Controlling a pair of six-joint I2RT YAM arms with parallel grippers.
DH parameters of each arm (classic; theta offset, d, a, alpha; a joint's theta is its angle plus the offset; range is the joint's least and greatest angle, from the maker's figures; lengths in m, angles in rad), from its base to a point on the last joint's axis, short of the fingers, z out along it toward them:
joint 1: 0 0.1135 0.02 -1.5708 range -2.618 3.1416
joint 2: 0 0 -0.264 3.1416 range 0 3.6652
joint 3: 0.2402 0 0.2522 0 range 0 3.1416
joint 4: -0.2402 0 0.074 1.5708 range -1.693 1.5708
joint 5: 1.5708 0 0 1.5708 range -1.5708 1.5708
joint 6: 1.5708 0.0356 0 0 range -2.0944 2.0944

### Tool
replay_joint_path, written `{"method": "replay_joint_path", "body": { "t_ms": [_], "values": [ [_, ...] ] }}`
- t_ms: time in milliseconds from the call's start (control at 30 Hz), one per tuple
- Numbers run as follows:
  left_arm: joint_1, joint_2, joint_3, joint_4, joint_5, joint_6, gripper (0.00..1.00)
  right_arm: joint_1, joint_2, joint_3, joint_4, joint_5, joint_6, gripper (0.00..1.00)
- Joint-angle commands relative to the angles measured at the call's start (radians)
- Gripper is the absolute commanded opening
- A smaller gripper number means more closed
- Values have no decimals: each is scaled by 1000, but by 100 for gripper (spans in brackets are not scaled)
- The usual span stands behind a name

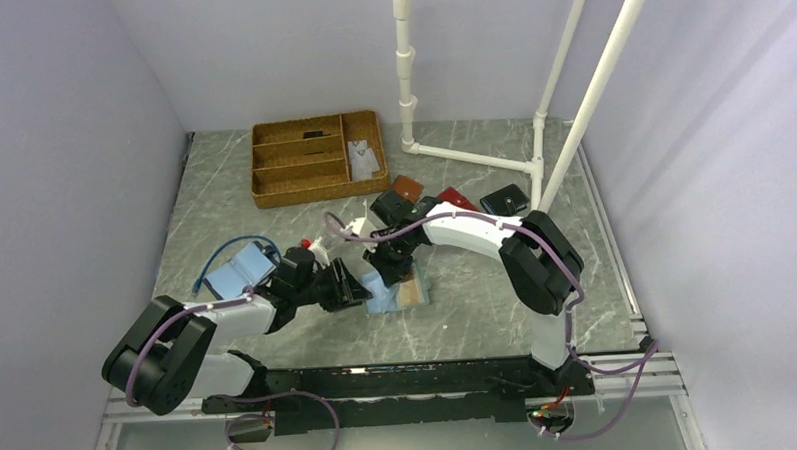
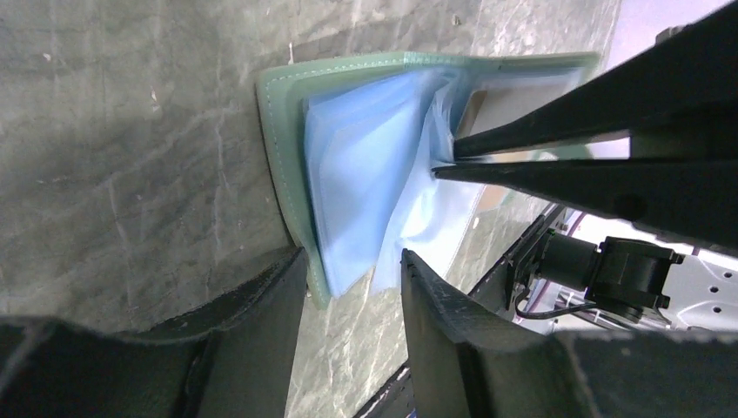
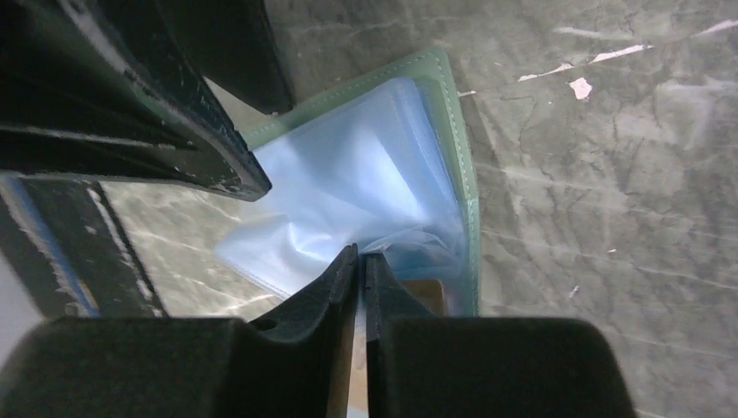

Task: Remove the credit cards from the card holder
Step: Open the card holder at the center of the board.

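Observation:
The card holder (image 1: 385, 297) lies open on the table, with a greenish edge (image 2: 278, 148) and light blue clear sleeves (image 3: 348, 183). A tan card (image 1: 411, 293) shows in its right half, also in the right wrist view (image 3: 426, 292). My right gripper (image 3: 360, 257) is shut, its tips pinching a clear sleeve of the holder; its fingers (image 2: 540, 148) show in the left wrist view. My left gripper (image 2: 352, 279) is open at the holder's near edge, a sleeve corner lying between its fingertips without being gripped. In the top view the left gripper (image 1: 349, 285) and right gripper (image 1: 394, 270) meet over the holder.
A wicker tray (image 1: 273, 174) at the back holds whitish cards (image 1: 367, 158). Brown (image 1: 405, 188), red (image 1: 456, 197) and black (image 1: 504, 199) wallets lie behind the right arm. A plain blue flat piece with a blue cable (image 1: 238, 269) lies left. A white pipe frame (image 1: 472, 158) stands at the back right.

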Motion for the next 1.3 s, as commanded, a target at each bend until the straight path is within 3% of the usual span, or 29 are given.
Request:
{"method": "replay_joint_path", "body": {
  "t_ms": [0, 200, 467, 600, 733, 967, 1167, 1267],
  "values": [
    [0, 22, 8, 97, 25, 0, 50, -62, 49, 44, 45, -174, 155, 13],
    [0, 1, 16, 64, 24, 12, 50, -156, 139, 9, 145, -289, 305, 18],
    [1, -3, 38, 23, 17, 28, 51, -220, 172, -32, 236, -599, 440, 45],
    [0, -17, 53, -4, 23, 39, 51, -222, 180, -45, 285, -739, 498, 53],
    [0, -66, 61, -30, 33, 59, 51, -223, 175, -61, 344, -810, 557, 56],
    [0, -191, 100, -119, 36, 101, 51, -229, 169, -69, 391, -806, 607, 56],
    [0, -228, 138, -199, 5, 112, 48, -242, 119, 27, 170, -710, 370, 54],
    [0, -234, 149, -184, 16, 104, 47, -248, 81, 78, 31, -619, 167, 53]
  ]
}}
